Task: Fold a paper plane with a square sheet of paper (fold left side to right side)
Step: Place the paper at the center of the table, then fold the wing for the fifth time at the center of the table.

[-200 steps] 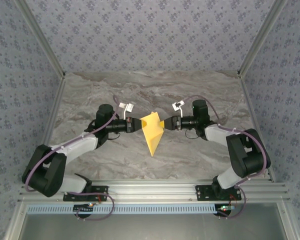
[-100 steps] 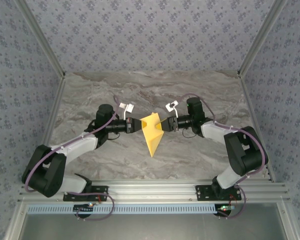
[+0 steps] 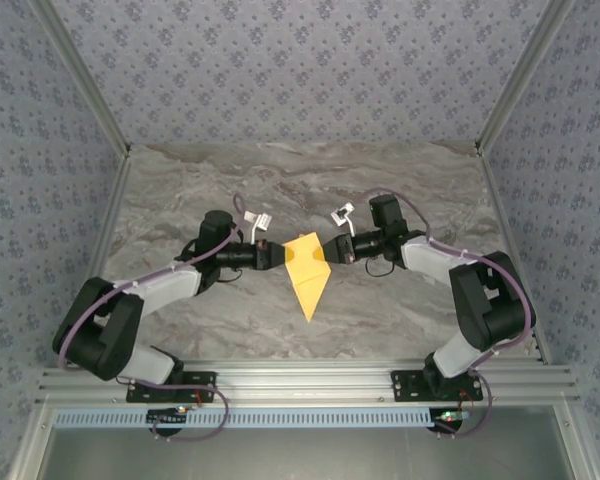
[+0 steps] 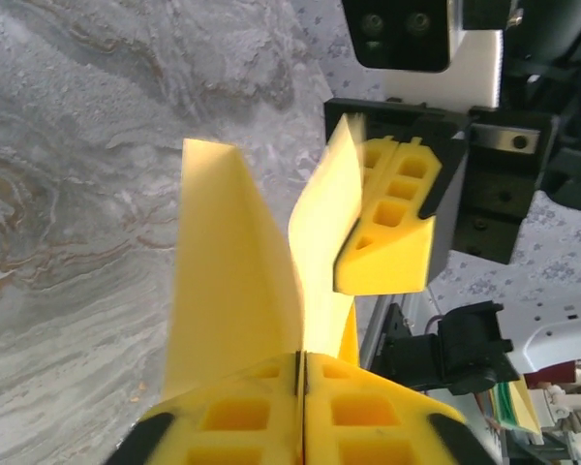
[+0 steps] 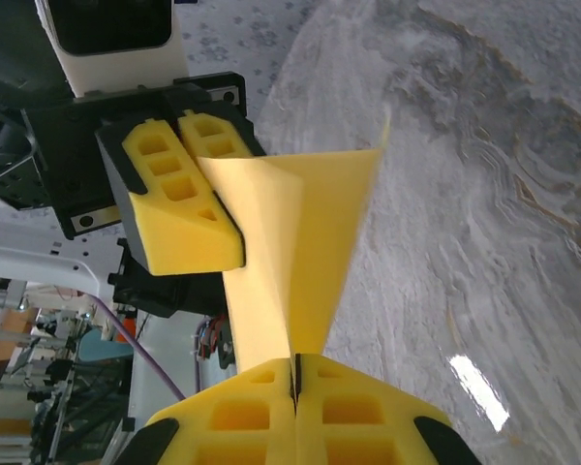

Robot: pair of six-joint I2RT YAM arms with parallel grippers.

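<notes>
Overhead, near the middle of the marbled table [image 3: 280, 180], well in from every edge: yellow paper [image 3: 307, 275], already creased to a narrow dart, wide end between the arms, point toward the near edge. Gripped on its left flap by the left gripper [image 3: 278, 255] and on its right flap by the right gripper [image 3: 330, 250], nose to nose across the sheet. Point resting on the table or just above it: not clear from here.

From the left wrist: left gripper [image 4: 300, 373] at the bottom of the frame, pads pressed together, edge of the yellow paper [image 4: 232, 271] caught in the seam. Rising from that pinch, two flaps in a V, with the table [image 4: 77, 194] behind. Opposite, right gripper [image 4: 387, 242] closed flat on the far flap's curling edge.

From the right wrist: same arrangement, mirrored. Right gripper [image 5: 295, 373] fully closed, yellow paper [image 5: 300, 223] trapped in the seam of its pads. Across the way, left gripper [image 5: 218, 232], pads together, clamped on the other flap, table [image 5: 484, 194] off to the side.

Judged a hold for the left-to-right fold: one grip per flap, likely to keep the thin sheet lifted and the centre crease steady ahead of swinging the left flap over onto the right. Fold not yet made, flaps apart.
</notes>
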